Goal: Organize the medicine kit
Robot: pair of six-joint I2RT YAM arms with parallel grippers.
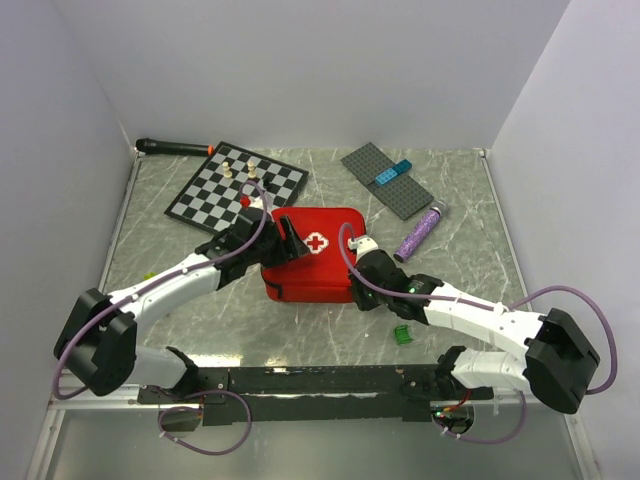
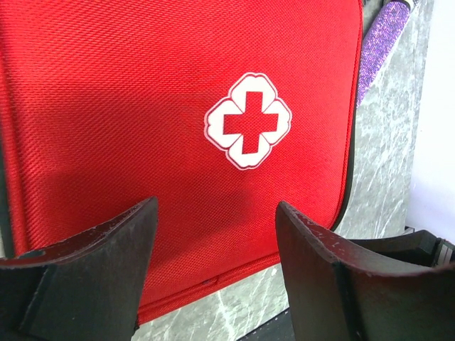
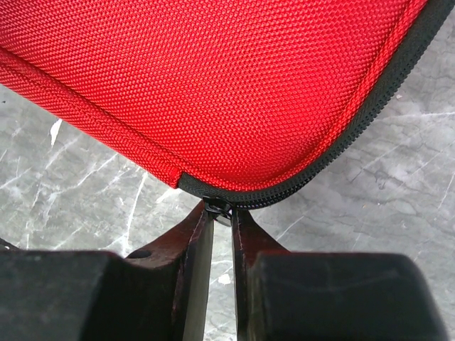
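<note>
**A:** Our right gripper (image 3: 221, 213) has its fingers nearly together on what looks like the zip pull (image 3: 217, 208), at a corner of the medicine kit (image 3: 213, 92).

**B:** Let's pull low along the zip. Let's press the lid (image 2: 142, 106) with our left gripper (image 2: 215, 213), whose fingers are apart above it, so the kit, closed mid-surface (image 1: 470, 270), doesn't slide.

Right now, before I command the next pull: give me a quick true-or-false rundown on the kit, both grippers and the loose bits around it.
1. The medicine kit lies shut, its white cross facing up. True.
2. The left gripper is clamped on the kit. False: it is open over the lid, with nothing between its fingers.
3. The right gripper pinches the zipper pull at a corner of the kit. True.
4. The purple tube lies on the chessboard. False: it lies on the table beside the kit, near the grey plate.
5. A blue brick sits on the grey plate. True.
</note>
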